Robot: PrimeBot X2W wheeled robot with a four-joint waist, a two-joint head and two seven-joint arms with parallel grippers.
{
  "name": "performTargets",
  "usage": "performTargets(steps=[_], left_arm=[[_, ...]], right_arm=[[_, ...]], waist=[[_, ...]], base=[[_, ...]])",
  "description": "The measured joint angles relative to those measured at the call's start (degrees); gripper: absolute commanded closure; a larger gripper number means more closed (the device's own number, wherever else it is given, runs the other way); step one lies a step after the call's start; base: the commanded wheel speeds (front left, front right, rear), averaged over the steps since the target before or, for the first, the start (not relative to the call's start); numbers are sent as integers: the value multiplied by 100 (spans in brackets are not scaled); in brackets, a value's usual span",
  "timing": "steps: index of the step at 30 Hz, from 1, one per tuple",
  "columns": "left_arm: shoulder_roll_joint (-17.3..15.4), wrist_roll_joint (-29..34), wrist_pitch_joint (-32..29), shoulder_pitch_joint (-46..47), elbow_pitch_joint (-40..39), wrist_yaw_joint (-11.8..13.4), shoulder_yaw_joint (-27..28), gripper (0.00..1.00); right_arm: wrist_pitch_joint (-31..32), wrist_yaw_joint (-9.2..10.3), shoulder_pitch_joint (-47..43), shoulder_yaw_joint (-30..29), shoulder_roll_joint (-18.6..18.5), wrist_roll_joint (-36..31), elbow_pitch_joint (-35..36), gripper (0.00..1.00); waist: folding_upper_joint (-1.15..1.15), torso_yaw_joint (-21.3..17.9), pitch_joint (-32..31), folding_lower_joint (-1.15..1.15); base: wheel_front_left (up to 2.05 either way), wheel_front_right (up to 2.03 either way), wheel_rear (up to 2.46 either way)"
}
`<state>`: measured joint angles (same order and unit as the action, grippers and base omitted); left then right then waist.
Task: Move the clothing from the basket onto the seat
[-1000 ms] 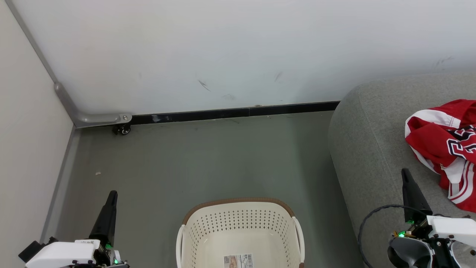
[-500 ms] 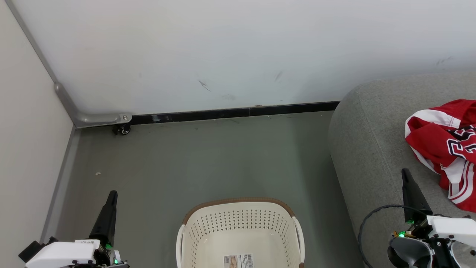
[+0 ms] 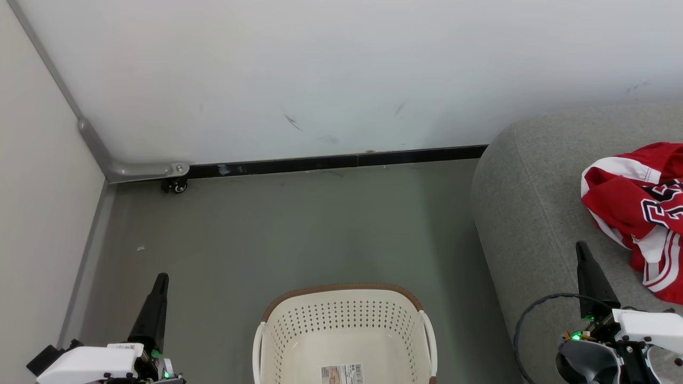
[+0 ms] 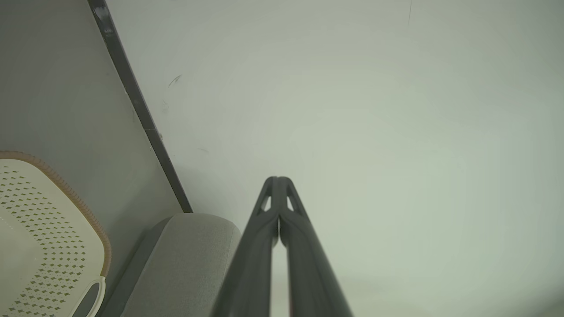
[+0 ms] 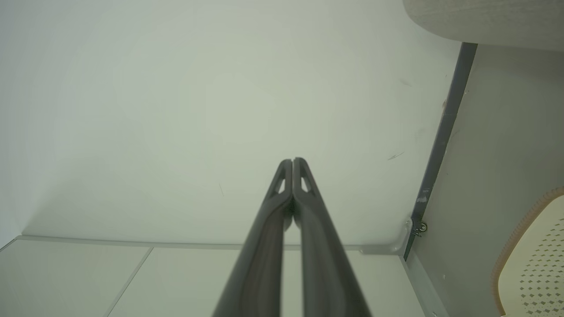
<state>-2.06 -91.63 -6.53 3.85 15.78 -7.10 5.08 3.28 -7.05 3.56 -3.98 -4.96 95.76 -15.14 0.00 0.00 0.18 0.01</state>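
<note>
The clothing [image 3: 637,210], red with white bands and dark lettering, lies crumpled on the grey seat [image 3: 528,213] at the right edge of the head view. The cream basket [image 3: 344,333] with its brown rim stands on the floor at bottom centre; inside it I see just a label sticker [image 3: 342,374]. My left gripper [image 3: 161,278] hangs left of the basket, shut and holding nothing. My right gripper [image 3: 581,246] is over the seat's front part, just left of the clothing, shut and holding nothing. The wrist views show each pair of fingertips pressed together, the left gripper [image 4: 278,178] and the right gripper [image 5: 293,159].
A pale wall with a black baseboard [image 3: 336,161] runs behind the grey floor [image 3: 293,229]. A metal bracket with a small caster [image 3: 175,185] sits in the left corner by a side panel [image 3: 37,213]. The basket [image 4: 48,237] and the seat's end [image 4: 185,259] appear in the left wrist view.
</note>
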Motion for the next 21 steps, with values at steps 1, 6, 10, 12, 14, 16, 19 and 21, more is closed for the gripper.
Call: performTargets(steps=[1, 6, 10, 12, 14, 16, 19, 21], left_arm=[[0, 0, 0, 0, 0, 0, 0, 100], [0, 0, 0, 0, 0, 0, 0, 100], [0, 0, 0, 0, 0, 0, 0, 100], [0, 0, 0, 0, 0, 0, 0, 100], [0, 0, 0, 0, 0, 0, 0, 100], [0, 0, 0, 0, 0, 0, 0, 100], [0, 0, 0, 0, 0, 0, 0, 100], [0, 0, 0, 0, 0, 0, 0, 100]], right_arm=[[0, -1, 0, -1, 0, 0, 0, 100], [1, 0, 0, -5, 1, 0, 0, 100], [1, 0, 0, -9, 1, 0, 0, 100], [1, 0, 0, -12, 2, -1, 0, 100], [1, 0, 0, -14, 2, -1, 0, 100], [1, 0, 0, -15, 3, -1, 0, 100], [2, 0, 0, -19, 3, -1, 0, 100], [3, 0, 0, -20, 4, -1, 0, 100]], waist=[[0, 0, 0, 0], [0, 0, 0, 0], [0, 0, 0, 0], [0, 0, 0, 0], [0, 0, 0, 0], [0, 0, 0, 0], [0, 0, 0, 0], [0, 0, 0, 0]], base=[[0, 0, 0], [0, 0, 0], [0, 0, 0], [0, 0, 0], [0, 0, 0], [0, 0, 0], [0, 0, 0], [0, 0, 0]])
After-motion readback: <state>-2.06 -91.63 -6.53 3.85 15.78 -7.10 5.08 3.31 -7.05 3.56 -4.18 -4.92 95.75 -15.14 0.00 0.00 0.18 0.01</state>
